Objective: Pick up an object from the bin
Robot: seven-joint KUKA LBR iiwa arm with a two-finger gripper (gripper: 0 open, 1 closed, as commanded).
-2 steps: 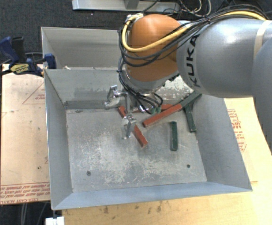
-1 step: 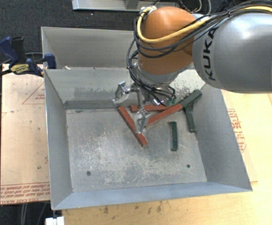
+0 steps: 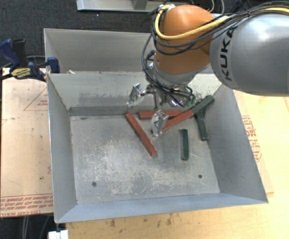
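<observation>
- I have the silver-grey metal arm (image 3: 263, 49) reaching in from the right. Its rounded orange wrist cover (image 3: 184, 29) points almost straight down over the far half of the grey metal bin (image 3: 134, 183).
- The gripper (image 3: 157, 122) hangs low, close to the bin floor. Its fingers are apart.
- The back wall is near behind the gripper. The floor in front of it and to its left is bare.
- I count three red-brown bars around the gripper:
  - the long red-brown flat bar (image 3: 142, 134) slants just to its left
  - the short red-brown bar (image 3: 148, 115) lies just behind it
  - the slanted red-brown bar (image 3: 178, 118) runs off to its right
- I count three green bars further right of the gripper:
  - the lone dark green flat bar (image 3: 184, 144)
  - the upright dark green bar (image 3: 202, 126)
  - the tilted dark green bar (image 3: 205, 102), which meets the upright one by the right wall
</observation>
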